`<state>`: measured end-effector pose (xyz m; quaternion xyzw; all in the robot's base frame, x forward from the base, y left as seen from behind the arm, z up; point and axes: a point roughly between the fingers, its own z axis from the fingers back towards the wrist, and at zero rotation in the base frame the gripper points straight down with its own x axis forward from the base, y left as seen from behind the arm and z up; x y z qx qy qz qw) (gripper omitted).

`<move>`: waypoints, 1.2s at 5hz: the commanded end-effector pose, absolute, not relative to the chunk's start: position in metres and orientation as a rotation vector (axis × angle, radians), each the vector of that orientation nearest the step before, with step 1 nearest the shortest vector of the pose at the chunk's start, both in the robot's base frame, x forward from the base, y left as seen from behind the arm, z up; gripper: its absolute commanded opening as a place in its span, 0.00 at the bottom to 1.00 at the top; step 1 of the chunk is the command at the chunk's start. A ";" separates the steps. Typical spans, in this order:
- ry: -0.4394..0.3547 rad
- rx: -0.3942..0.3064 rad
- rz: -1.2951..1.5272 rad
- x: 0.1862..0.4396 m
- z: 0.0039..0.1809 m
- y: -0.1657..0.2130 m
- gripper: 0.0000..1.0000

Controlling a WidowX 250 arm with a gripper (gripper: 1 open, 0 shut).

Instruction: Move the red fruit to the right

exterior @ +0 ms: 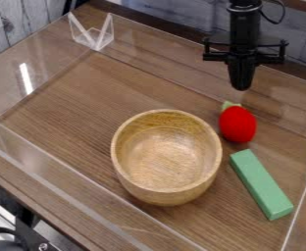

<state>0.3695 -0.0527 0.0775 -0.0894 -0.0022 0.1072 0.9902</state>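
Tool (242,84) hangs pinched narrow, empty, above and slightly behind the red fruit (237,124): I'd spread it first, centre over the fruit, clear of the wooden bowl (167,155) and green block (261,183).

Table (103,93): wood-grain top, planks running diagonally, clear walls along edges.

Resting directly on table:
- Wooden bowl (168,156): upright, hollow facing up, near table centre, toward front.
- Red fruit (237,124): at 2 o'clock of wooden bowl, just beside its rim; green leafy top pointing to 11 o'clock.
- Green block (261,183): flat, rectangular, at 4 o'clock of wooden bowl, just beside it; long axis running 11 to 5 o'clock; near end just below red fruit.
- Clear stand (91,31): at 11 o'clock corner, well apart from rest.
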 end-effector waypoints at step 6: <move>-0.239 -0.230 0.503 0.369 0.158 0.059 1.00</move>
